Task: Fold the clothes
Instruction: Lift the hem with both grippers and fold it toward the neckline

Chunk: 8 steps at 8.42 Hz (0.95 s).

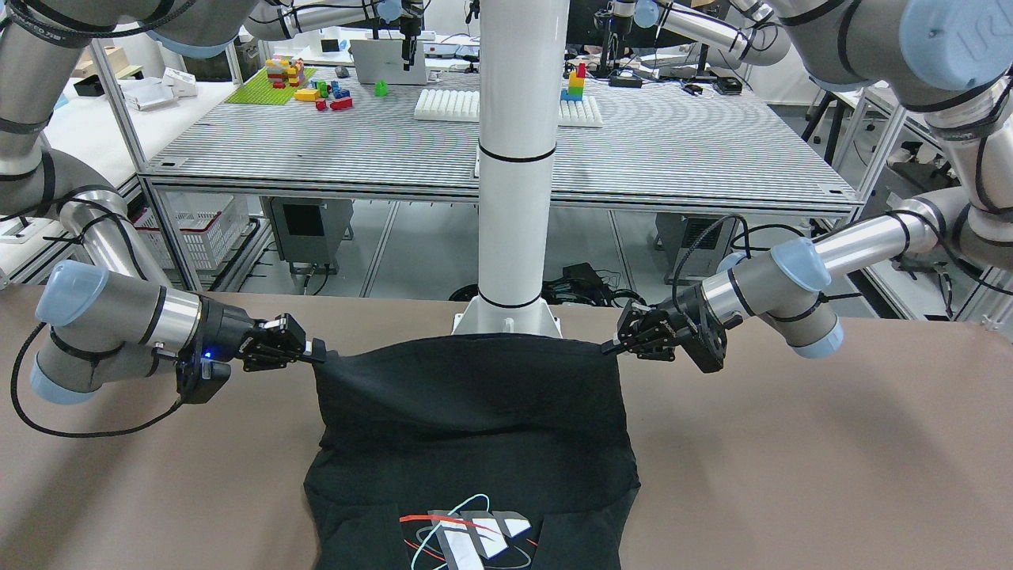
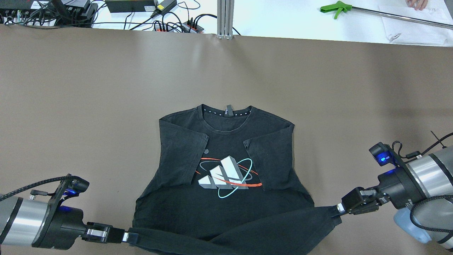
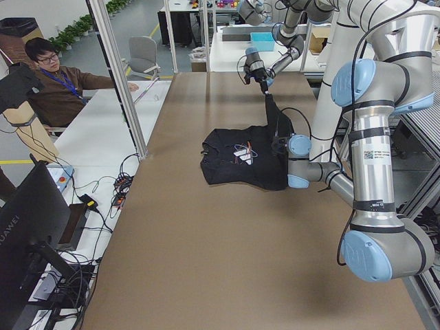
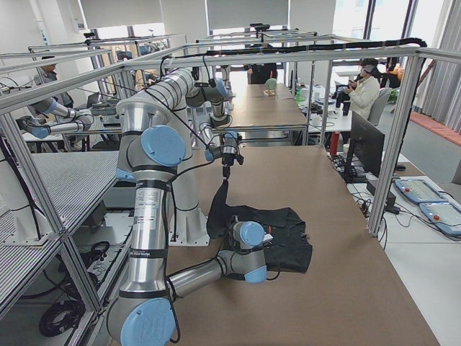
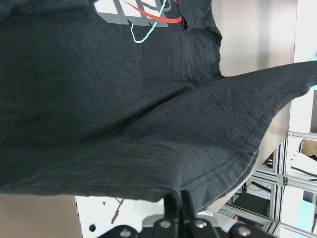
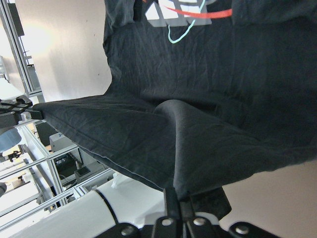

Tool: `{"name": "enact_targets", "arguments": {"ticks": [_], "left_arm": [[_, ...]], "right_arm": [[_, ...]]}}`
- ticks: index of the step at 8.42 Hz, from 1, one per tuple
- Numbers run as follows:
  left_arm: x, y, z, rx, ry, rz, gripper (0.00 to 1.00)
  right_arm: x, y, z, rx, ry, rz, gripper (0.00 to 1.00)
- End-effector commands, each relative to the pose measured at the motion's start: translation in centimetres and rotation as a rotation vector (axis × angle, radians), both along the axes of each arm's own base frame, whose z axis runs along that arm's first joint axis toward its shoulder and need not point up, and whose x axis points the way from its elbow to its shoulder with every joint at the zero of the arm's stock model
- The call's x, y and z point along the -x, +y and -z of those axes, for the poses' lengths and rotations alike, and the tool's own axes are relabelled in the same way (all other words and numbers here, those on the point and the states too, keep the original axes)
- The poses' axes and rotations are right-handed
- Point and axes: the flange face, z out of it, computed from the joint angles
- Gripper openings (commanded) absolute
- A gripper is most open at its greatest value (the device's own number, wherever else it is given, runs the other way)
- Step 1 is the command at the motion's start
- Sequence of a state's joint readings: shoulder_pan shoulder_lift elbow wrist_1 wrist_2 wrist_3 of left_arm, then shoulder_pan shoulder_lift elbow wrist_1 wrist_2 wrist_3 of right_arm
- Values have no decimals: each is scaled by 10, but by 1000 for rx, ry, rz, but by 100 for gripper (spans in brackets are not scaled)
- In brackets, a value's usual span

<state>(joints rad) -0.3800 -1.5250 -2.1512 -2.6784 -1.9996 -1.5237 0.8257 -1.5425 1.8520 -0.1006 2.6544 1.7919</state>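
- The left gripper (image 2: 124,236) is clamped on one corner of the shirt (image 2: 219,209) at its hem (image 2: 283,220).
- The right gripper (image 2: 339,209) is pinched tight on the other hem corner.
- The hem stretches between the two grippers, held above the table (image 2: 88,106).
- Beyond the grippers the rest of the shirt lies flat, logo (image 2: 226,173) up.

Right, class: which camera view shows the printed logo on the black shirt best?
The overhead view: the logo lies whole and uncovered on the shirt. The front-facing view cuts it off at the bottom edge, both wrist views catch only a slice at their top edge, and the side views show it tiny at best.
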Motion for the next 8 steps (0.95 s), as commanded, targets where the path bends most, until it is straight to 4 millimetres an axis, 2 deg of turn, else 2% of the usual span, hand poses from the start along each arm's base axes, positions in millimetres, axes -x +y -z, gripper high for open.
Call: {"name": "enact_targets", "arguments": {"ticks": [1, 3, 5, 7, 8], "left_arm": [[7, -24, 3, 34, 3, 83, 0], [14, -56, -17, 63, -56, 156, 0], [-1, -79, -30, 95, -77, 240, 0], [-29, -102, -50, 115, -118, 289, 0], [-28, -112, -56, 121, -128, 309, 0]], "right_arm": [[10, -29, -37, -22, 33, -121, 0], [19, -45, -40, -8, 34, -228, 0], [32, -69, -41, 3, 38, -287, 0], [47, -98, -47, -18, 73, -393, 0], [52, -105, -53, -57, 108, -409, 0]]}}
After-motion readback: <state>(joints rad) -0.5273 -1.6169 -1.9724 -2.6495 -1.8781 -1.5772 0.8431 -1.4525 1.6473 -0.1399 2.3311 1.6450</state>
